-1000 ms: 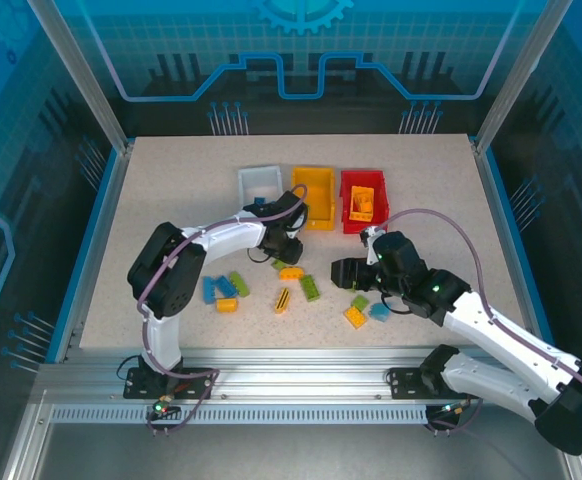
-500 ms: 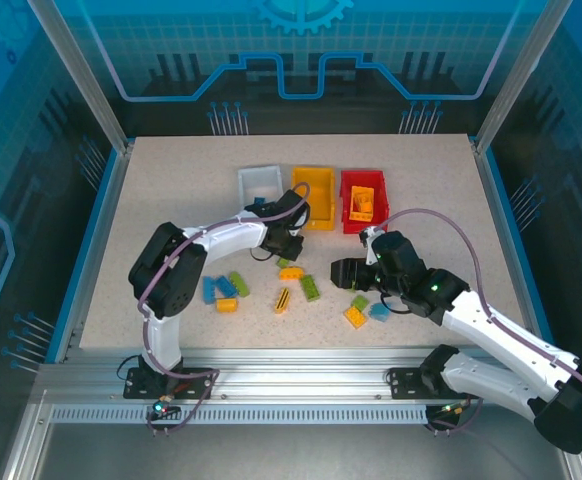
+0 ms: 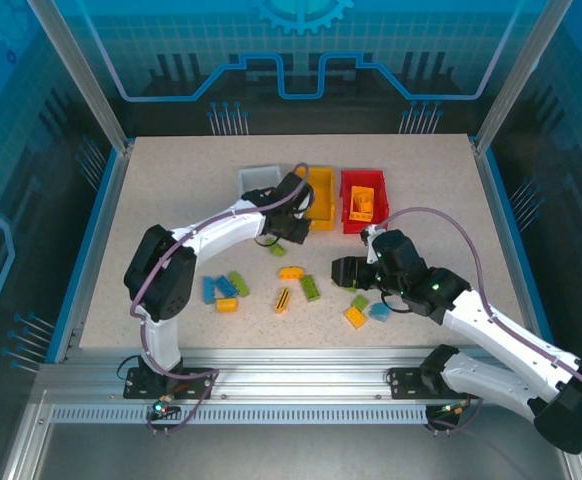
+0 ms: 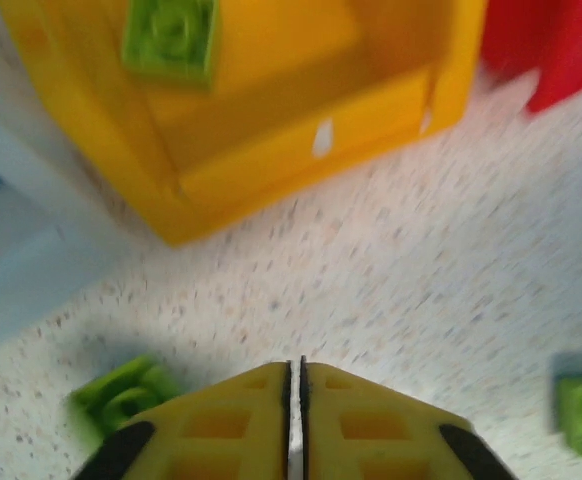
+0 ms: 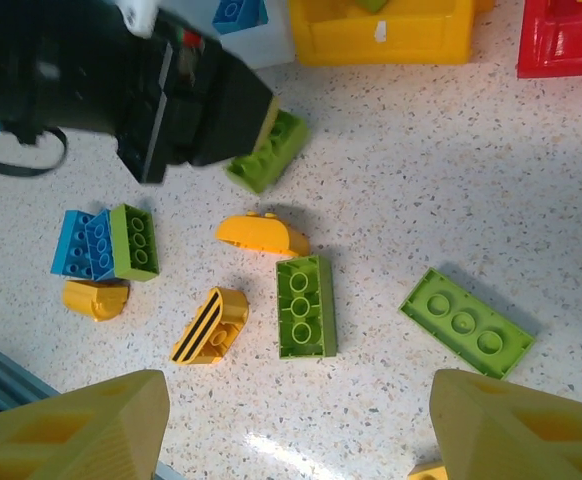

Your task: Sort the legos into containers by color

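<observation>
Left end effector (image 4: 295,372), clenched on nothing, sits low in frame below the yellow-orange bin (image 4: 301,150) with a green lego (image 4: 171,36) inside. Another green lego (image 4: 123,393) lies lower left beside its tips. Right end effector (image 5: 299,395) gapes released above scattered legos (image 5: 305,305) on the surface (image 5: 391,200).

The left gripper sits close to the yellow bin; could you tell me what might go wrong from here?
The shut left gripper hangs low before the yellow bin; moving forward could shove it. The green brick lies right beside the left gripper, so the open right gripper reaching for it might clash arms.
</observation>
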`<act>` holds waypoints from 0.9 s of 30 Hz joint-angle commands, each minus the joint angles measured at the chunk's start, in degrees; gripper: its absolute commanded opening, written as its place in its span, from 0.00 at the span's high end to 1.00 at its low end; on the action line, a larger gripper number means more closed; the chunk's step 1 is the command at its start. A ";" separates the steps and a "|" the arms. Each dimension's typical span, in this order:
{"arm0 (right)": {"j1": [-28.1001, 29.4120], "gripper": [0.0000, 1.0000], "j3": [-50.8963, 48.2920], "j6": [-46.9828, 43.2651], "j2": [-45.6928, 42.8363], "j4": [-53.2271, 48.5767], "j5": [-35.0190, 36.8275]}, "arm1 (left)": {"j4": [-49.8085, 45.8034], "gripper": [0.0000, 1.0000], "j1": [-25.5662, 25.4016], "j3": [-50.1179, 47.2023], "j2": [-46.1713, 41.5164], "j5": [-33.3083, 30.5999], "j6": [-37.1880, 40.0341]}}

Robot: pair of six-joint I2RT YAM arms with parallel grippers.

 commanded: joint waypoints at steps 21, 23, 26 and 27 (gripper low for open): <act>-1.03 0.25 3.18 -2.70 7.17 2.16 -3.68 | -4.12 0.18 9.10 -13.69 -10.63 -6.02 -9.09; -0.72 0.25 3.41 -2.59 7.36 2.52 -3.53 | -4.25 0.07 10.14 -13.60 -8.06 -5.00 -8.41; -0.57 0.25 3.81 -2.35 7.47 2.63 -3.38 | -2.76 0.06 10.19 -14.17 -5.81 -6.36 -3.06; -0.45 0.25 3.95 -2.25 7.41 2.47 -3.33 | -2.47 0.06 10.34 -14.06 -4.83 -6.61 -1.02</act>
